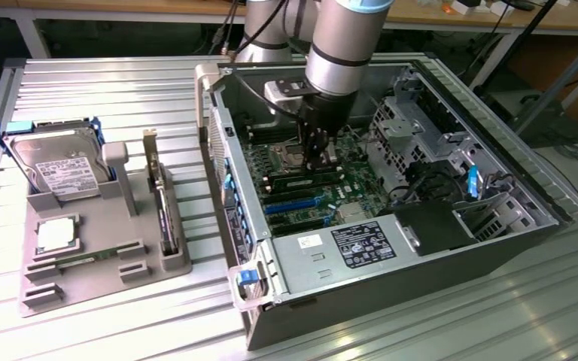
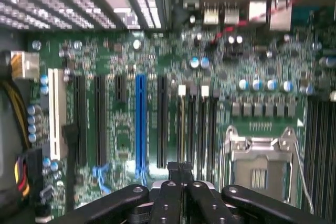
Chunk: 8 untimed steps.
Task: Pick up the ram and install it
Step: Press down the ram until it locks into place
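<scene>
The ram (image 1: 302, 181) is a narrow green stick with black chips. It stands on edge in a memory slot of the motherboard (image 1: 291, 213) inside the open computer case. My gripper (image 1: 318, 165) hangs straight down over it, fingertips just above its top edge; I cannot tell whether they touch. In the wrist view the gripper (image 2: 180, 168) is shut, its black fingers pressed together with nothing between them, over the row of dark memory slots (image 2: 197, 129) beside the processor socket (image 2: 260, 167).
The case (image 1: 530, 226) has drive cages and cables on the exterior view's right and a grey power supply (image 1: 369, 244) in front. To the left, a grey tray (image 1: 98, 274) holds a hard drive (image 1: 60, 169), a square silver processor (image 1: 56, 233) and an upright expansion card (image 1: 160, 203).
</scene>
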Tool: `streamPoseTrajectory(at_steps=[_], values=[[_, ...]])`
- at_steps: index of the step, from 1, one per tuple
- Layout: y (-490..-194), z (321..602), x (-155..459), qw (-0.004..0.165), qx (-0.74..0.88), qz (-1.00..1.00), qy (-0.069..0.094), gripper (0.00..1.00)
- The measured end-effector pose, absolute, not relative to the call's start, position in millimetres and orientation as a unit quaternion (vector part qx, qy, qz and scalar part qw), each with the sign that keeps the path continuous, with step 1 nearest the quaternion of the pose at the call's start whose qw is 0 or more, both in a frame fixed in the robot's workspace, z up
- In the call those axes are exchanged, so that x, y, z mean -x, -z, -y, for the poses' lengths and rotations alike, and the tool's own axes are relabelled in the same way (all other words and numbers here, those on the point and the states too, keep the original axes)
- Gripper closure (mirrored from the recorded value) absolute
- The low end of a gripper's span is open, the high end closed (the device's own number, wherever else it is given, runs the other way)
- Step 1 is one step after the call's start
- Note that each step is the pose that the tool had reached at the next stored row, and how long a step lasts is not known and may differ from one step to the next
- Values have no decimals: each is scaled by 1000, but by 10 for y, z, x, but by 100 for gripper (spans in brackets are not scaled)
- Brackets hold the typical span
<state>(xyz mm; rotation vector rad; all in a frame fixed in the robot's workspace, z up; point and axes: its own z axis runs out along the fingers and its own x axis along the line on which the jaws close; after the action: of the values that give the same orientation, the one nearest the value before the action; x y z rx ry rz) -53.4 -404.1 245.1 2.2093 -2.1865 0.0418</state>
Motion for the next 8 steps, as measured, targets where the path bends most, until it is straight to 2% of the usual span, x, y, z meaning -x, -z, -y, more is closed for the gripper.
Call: streamPoseTrajectory(at_steps=[8], values=[[-2451,4041,852,18,-711,703,-16,89]])
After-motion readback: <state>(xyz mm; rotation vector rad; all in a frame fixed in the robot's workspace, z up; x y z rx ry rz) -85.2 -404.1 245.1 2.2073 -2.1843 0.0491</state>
